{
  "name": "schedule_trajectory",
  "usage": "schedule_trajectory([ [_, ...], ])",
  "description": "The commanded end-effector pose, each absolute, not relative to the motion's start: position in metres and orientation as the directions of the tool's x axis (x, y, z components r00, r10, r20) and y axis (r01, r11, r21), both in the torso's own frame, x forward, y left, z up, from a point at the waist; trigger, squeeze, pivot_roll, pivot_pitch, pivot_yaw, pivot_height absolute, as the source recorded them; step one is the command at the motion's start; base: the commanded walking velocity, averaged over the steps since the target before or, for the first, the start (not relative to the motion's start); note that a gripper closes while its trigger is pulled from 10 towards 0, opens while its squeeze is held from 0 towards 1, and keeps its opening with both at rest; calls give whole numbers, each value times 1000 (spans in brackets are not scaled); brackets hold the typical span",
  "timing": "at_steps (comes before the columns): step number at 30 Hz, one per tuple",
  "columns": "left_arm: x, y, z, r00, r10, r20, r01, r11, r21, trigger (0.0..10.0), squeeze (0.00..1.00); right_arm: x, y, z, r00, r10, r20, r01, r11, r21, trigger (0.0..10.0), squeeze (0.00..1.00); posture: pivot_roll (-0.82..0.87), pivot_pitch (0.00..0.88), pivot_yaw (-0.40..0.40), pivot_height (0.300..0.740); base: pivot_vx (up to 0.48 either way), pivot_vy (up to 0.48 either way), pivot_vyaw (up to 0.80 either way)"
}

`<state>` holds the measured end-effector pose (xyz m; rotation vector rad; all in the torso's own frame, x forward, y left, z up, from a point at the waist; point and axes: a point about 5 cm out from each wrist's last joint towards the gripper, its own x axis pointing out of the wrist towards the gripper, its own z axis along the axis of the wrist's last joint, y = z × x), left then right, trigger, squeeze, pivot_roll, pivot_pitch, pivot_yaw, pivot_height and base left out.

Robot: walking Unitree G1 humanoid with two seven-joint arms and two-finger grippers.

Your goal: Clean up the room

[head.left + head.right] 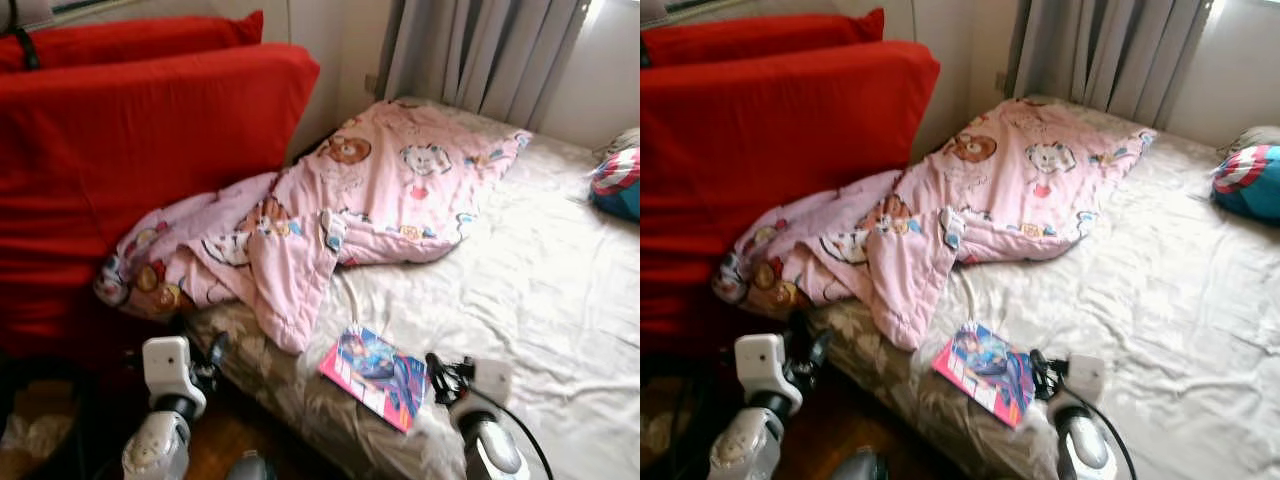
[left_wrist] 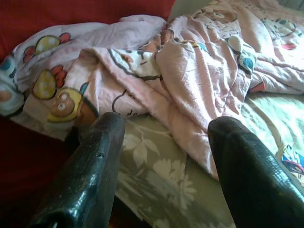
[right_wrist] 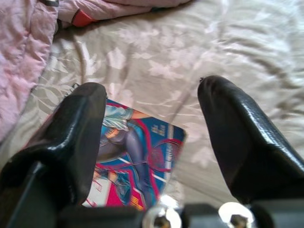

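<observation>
Hovering low at the near edge of the bed (image 1: 560, 300), the right gripper (image 3: 152, 137) is spreading its two black fingers wide and holding nothing, with a colourful book (image 1: 375, 375) lying flat on the pale floral sheet just below and between them. The book is resting near the mattress's near edge, its bright cover showing a blue-suited figure on pink and red. The left gripper (image 2: 164, 156) is hanging beside the bed's near corner over the wooden floor (image 1: 225, 430), its fingers likewise standing well apart and empty, pointing toward the rumpled bedding.

Just beyond the book, a pink blanket (image 1: 330, 215) printed with cartoon animals is lying crumpled across the bed, one fold drooping over the mattress edge near the left gripper and the rest stretching away toward the far corner. To the left, large red cushions (image 1: 140, 150) are leaning upright against the side of the bed, touching the blanket's bunched end.

Farther off, at the right edge of the bed, a blue, red and white pillow (image 1: 618, 185) is sitting on the sheet, well apart from the blanket. Grey curtains (image 1: 480, 50) are hanging behind the bed.
</observation>
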<state>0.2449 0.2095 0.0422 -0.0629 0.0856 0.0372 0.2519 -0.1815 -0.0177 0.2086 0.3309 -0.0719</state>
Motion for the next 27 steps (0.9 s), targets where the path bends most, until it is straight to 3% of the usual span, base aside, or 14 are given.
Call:
schedule_trajectory([
  [1, 245, 205, 41, 995, 24, -95, -31, 997, -75, 10000, 0, 240, -194, -29, 910, -90, -404, 182, 964, 194, 10000, 0, -10, 82, -34, 649, 0, 0, 0],
  [6, 245, 203, 43, 996, 20, -91, -27, 997, -76, 10000, 0, 244, -191, -35, 877, -61, -476, 181, 961, 210, 10000, 0, 9, 99, -36, 649, 0, 0, 0],
  [7, 245, 203, 43, 996, 19, -89, -26, 997, -76, 10000, 0, 245, -190, -36, 873, -55, -485, 179, 960, 214, 10000, 1000, 18, 102, -39, 649, 0, 0, 0],
  [15, 248, 206, 58, 999, 19, -47, -22, 998, -63, 10000, 0, 255, -180, -34, 848, -16, -529, 163, 959, 233, 10000, 1000, 79, 143, -41, 649, 0, 0, 0],
  [23, 239, 206, 74, 1000, 2, -24, -4, 999, -49, 10000, 0, 253, -184, -39, 814, -57, -577, 229, 946, 230, 10000, 1000, 111, 251, -23, 649, 0, 0, 0],
  [24, 238, 207, 78, 1000, 3, -20, -4, 999, -49, 10000, 0, 254, -185, -38, 816, -66, -574, 239, 944, 230, 10000, 361, 105, 275, -24, 649, 0, 0, 0],
  [25, 238, 207, 80, 1000, 3, -20, -4, 999, -49, 10000, 0, 254, -185, -37, 817, -70, -573, 242, 943, 230, 10000, 361, 105, 275, -24, 649, 0, 0, 0],
  [26, 237, 207, 82, 1000, 4, -18, -5, 999, -50, 10000, 0, 255, -185, -37, 818, -72, -571, 244, 942, 231, 10000, 0, 109, 289, -26, 649, 0, 0, 0],
  [27, 238, 207, 82, 1000, 4, -18, -5, 999, -53, 10000, 0, 256, -186, -36, 819, -76, -569, 247, 942, 229, 10000, 0, 109, 289, -26, 649, 0, 0, 0],
])
